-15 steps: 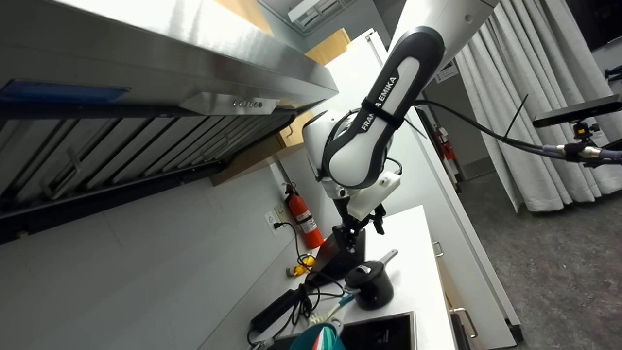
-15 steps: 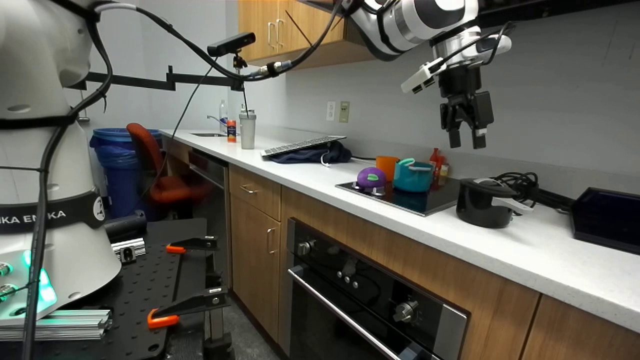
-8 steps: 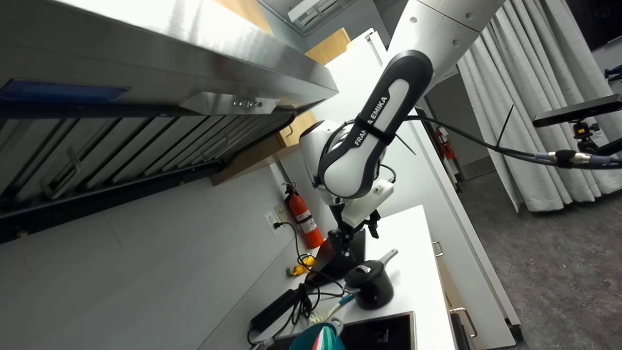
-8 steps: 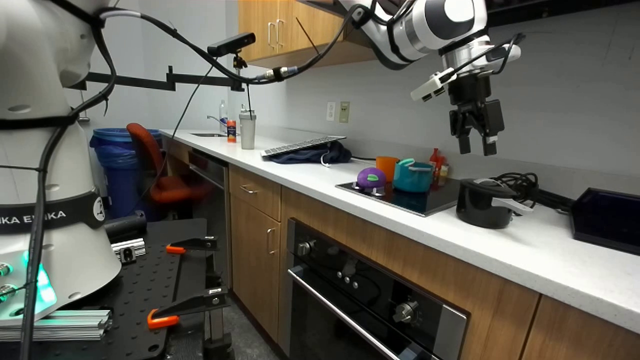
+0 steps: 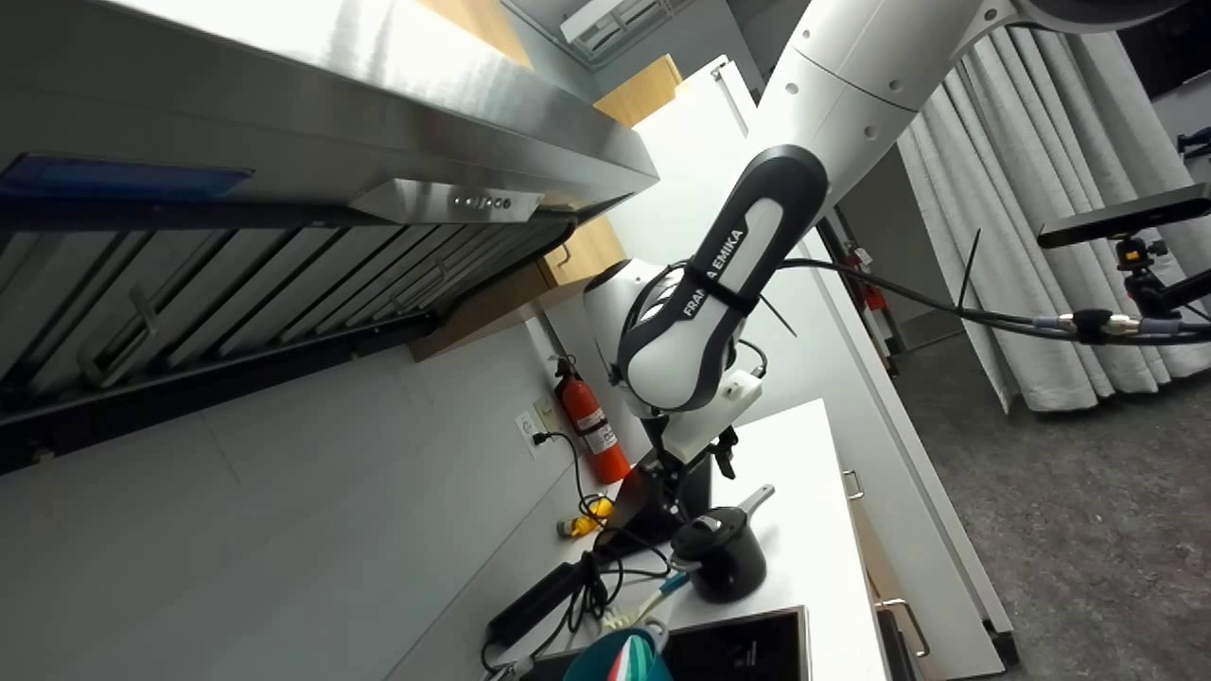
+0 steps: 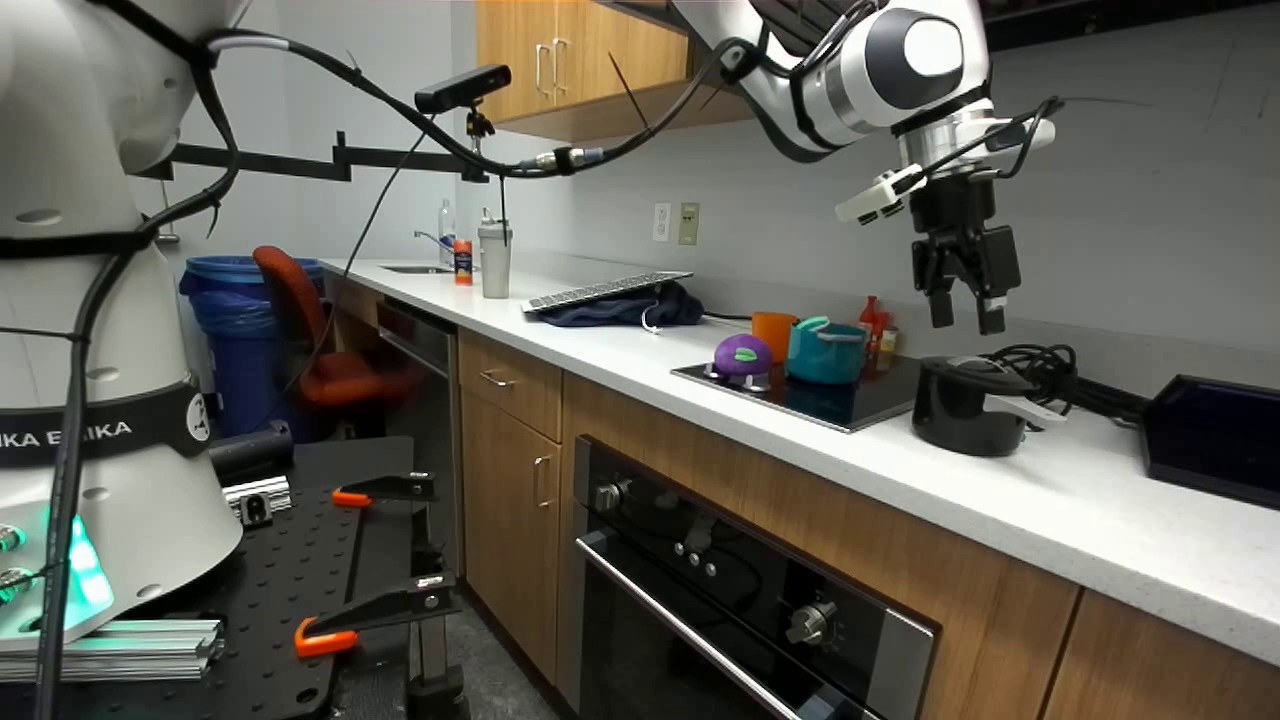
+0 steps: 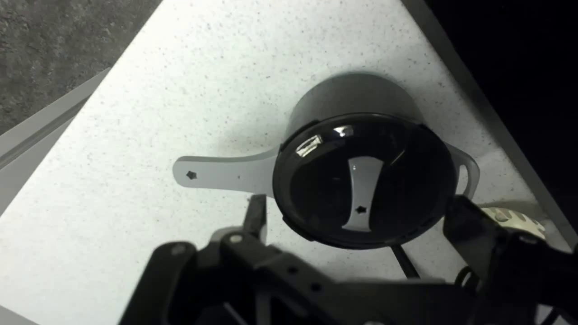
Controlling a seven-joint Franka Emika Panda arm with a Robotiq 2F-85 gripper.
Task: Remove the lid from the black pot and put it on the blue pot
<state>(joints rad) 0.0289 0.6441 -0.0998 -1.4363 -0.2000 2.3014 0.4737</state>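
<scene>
While my jaws hang parted above the round glossy black lid (image 7: 323,185) on its cylindrical black pot (image 6: 957,422), I worry an off-centre descent could pinch the flared grey handle (image 7: 362,192) poorly, dropping the lid short of the round teal-blue pot (image 6: 828,355) well apart from them.

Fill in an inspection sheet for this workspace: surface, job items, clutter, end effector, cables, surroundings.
Surface: white counter, black cooktop on it.
Job items: lid on black pot; blue pot on cooktop, striped item at its mouth.
Clutter: purple item and orange cup near blue pot; keyboard on dark cloth; black tray.
End effector: open, above black pot, holding nothing.
Cables: bunched cord near black pot; arm cable clear of both pots.
Surroundings: range hood overhead; oven below cooktop; fire extinguisher.
</scene>
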